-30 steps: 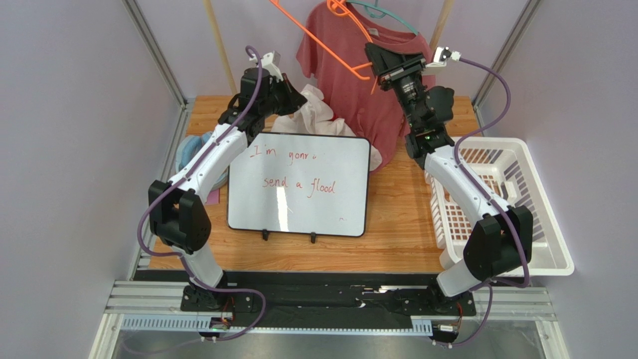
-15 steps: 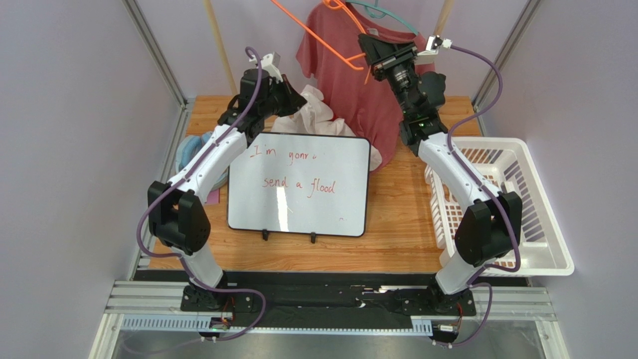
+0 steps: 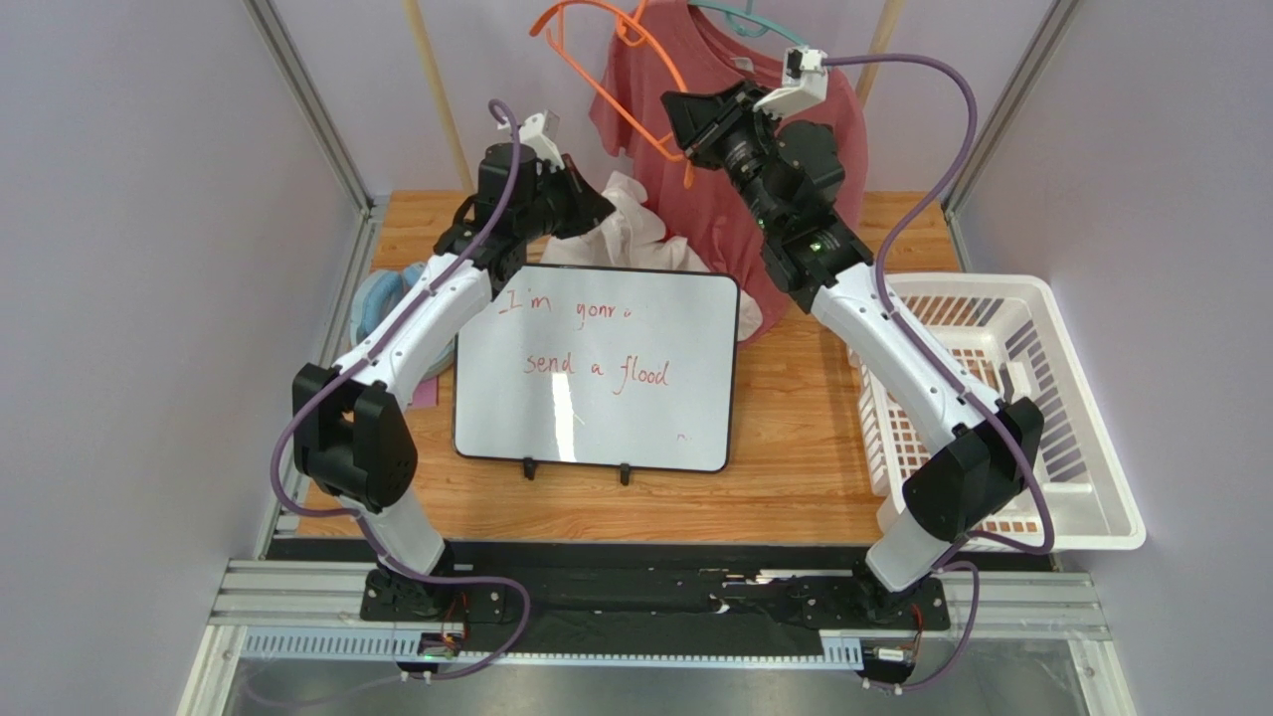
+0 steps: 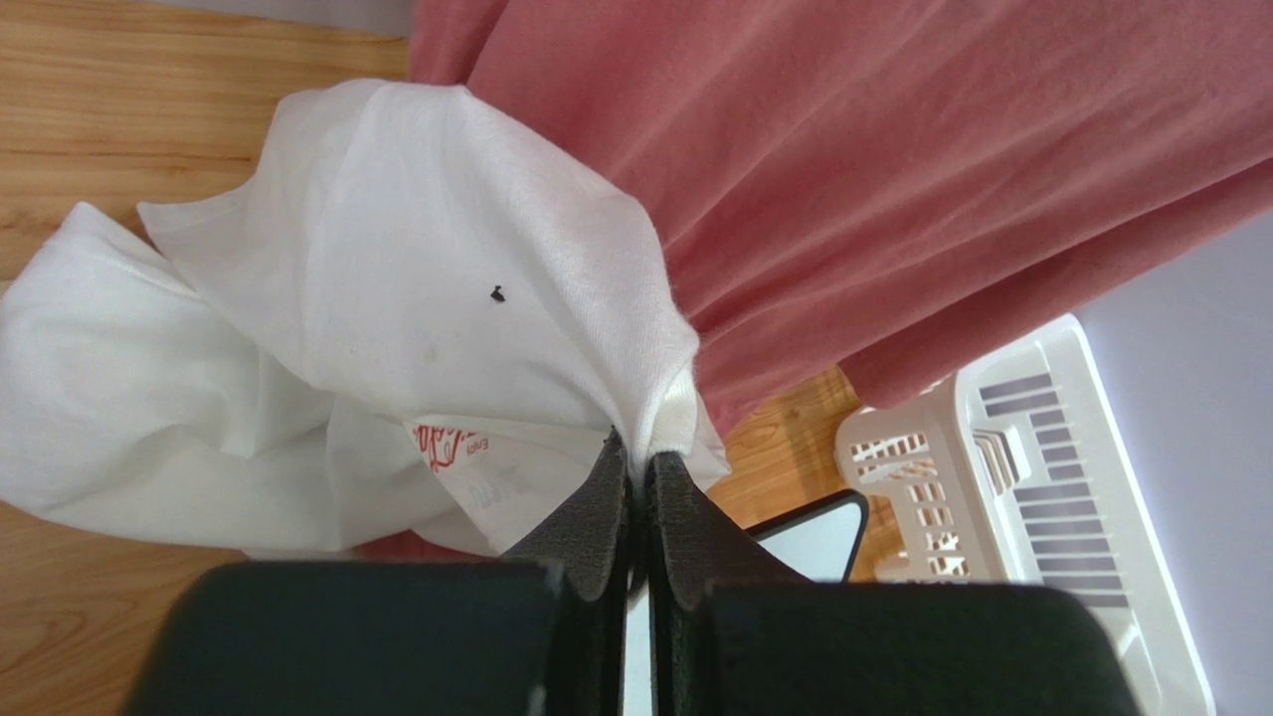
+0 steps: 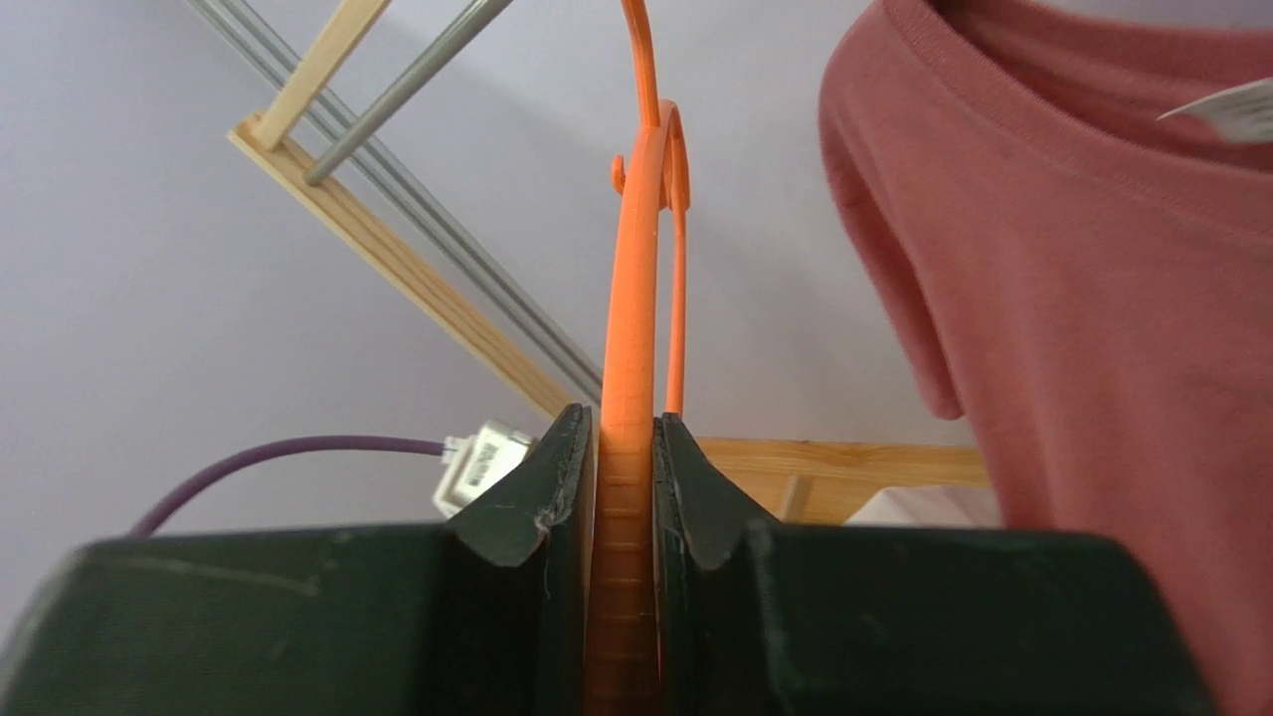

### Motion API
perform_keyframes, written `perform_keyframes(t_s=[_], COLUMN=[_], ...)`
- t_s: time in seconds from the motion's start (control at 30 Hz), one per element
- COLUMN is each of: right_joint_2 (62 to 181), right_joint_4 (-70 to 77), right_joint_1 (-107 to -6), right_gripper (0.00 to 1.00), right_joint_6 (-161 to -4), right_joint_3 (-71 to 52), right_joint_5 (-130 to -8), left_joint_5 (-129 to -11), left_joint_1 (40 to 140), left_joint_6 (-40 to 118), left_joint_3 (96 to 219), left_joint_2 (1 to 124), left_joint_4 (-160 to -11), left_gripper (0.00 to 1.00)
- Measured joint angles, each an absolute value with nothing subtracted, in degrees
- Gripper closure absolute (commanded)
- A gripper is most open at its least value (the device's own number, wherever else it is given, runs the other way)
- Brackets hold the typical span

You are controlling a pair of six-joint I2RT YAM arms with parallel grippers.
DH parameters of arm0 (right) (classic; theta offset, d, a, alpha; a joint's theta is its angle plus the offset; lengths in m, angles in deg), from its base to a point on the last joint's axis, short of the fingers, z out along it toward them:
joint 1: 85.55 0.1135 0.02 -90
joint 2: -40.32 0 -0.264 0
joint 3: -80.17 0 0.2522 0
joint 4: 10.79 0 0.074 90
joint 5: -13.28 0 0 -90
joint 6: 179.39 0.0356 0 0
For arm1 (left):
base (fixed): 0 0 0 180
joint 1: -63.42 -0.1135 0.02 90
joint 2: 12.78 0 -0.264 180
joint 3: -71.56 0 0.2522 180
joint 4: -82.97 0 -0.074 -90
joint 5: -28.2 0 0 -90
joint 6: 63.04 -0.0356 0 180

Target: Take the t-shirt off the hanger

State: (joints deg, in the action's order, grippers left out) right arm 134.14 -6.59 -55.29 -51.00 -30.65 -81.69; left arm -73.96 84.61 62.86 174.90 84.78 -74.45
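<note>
A white t-shirt [image 3: 635,221] lies bunched on the table's back edge, and my left gripper [image 3: 595,202] is shut on a fold of it. In the left wrist view the white t-shirt [image 4: 404,299] rises in a peak to the closed left gripper [image 4: 646,460]. My right gripper [image 3: 676,123] is raised at the back, shut on a bare orange hanger [image 3: 547,24]. In the right wrist view the orange hanger [image 5: 635,299] runs up between the right gripper's [image 5: 625,440] jaws. No cloth hangs on it.
A red t-shirt [image 3: 747,209] hangs on a teal hanger [image 3: 755,21] from the back rail, right beside the right gripper. A whiteboard [image 3: 598,366] lies mid-table, a white basket [image 3: 1098,448] stands at the right, blue cloth [image 3: 374,311] at the left.
The right gripper has swung left with the orange hanger, whose hook end now points to the left. The left arm and the white t-shirt have not moved.
</note>
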Motion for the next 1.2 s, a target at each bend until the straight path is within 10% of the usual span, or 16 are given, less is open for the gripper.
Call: perform_keyframes(t_s=[0.43, 0.67, 0.8, 1.2], right_joint_2=[136.7, 136.7, 134.8, 111.6], right_joint_4=[0.6, 3.0, 6.9, 10.9], right_joint_1=[-55.2, -55.2, -55.2, -59.1], right_gripper=[0.79, 0.17, 0.04, 0.00], right_joint_6=[-74.5, -82.2, -84.5, -83.6], right_joint_3=[-36.3, -36.3, -34.8, -15.6], right_joint_5=[-80.3, -83.2, -84.6, -86.6], left_joint_5=[-78.3, -81.0, -83.2, -91.0], left_joint_1=[84.6, 84.6, 84.6, 87.1], left_joint_6=[66.2, 66.8, 67.6, 70.4], left_joint_3=[173.3, 172.8, 172.9, 179.2], left_joint_2=[82.5, 81.0, 80.2, 79.9], left_joint_4=[-76.7, -76.7, -76.7, -75.4], left_gripper=[1.00, 1.00, 1.00, 1.00])
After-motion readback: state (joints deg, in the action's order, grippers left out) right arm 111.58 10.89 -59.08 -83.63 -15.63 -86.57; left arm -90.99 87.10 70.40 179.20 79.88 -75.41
